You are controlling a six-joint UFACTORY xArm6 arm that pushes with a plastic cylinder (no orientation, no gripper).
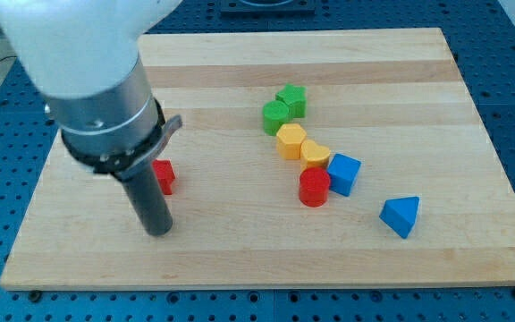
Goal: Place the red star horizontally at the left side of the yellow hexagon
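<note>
The wooden worktop point(240, 259) carries a red block point(164, 176), probably the star, toward its left edge, and seven blocks clustered right of centre.

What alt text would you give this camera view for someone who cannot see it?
My tip rests on a wooden board just below a partly hidden red block at the view's left. Right of centre cluster green star, green cylinder, yellow hexagon, yellow block, red cylinder, blue cube; a blue triangle sits apart.

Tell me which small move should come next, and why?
Probably slide my tip a little toward the view's left, then push right. The red star, half hidden behind the rod, lies far to the view's left of the yellow hexagon.
</note>
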